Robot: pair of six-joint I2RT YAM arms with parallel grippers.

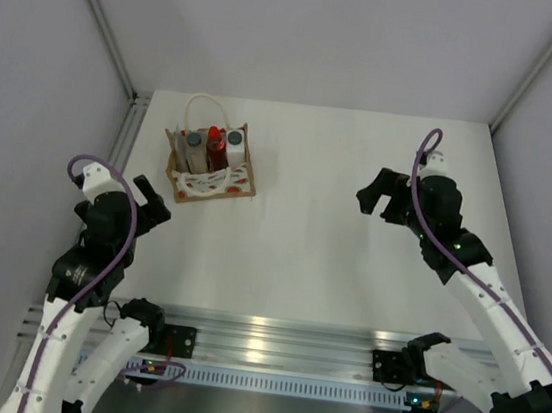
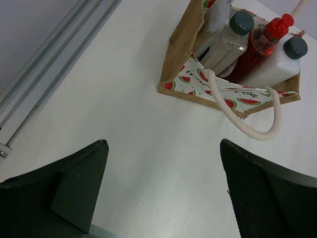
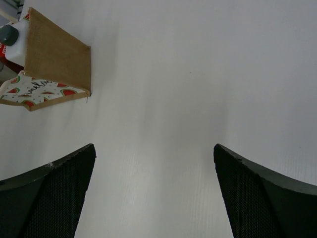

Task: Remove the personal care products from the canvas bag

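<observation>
The canvas bag (image 1: 212,170) stands upright at the back left of the table, tan with watermelon-print sides and white rope handles (image 1: 206,107). Inside it stand a red bottle (image 1: 215,146), a white bottle with a dark cap (image 1: 234,142) and a pale bottle (image 1: 194,148). The left wrist view shows the bag (image 2: 181,54), the red bottle (image 2: 261,43), the white bottle (image 2: 280,62), a clear bottle (image 2: 225,42) and one rope handle (image 2: 247,128) hanging over the bag's front side. My left gripper (image 1: 153,201) (image 2: 163,146) is open and empty, near the bag's front left. My right gripper (image 1: 373,190) (image 3: 154,148) is open and empty, far to the bag's right (image 3: 57,54).
An aluminium rail (image 1: 260,338) runs along the near edge between the arm bases. Another rail (image 2: 49,64) runs along the left wall. Grey walls enclose the white table (image 1: 349,266) on the left, back and right.
</observation>
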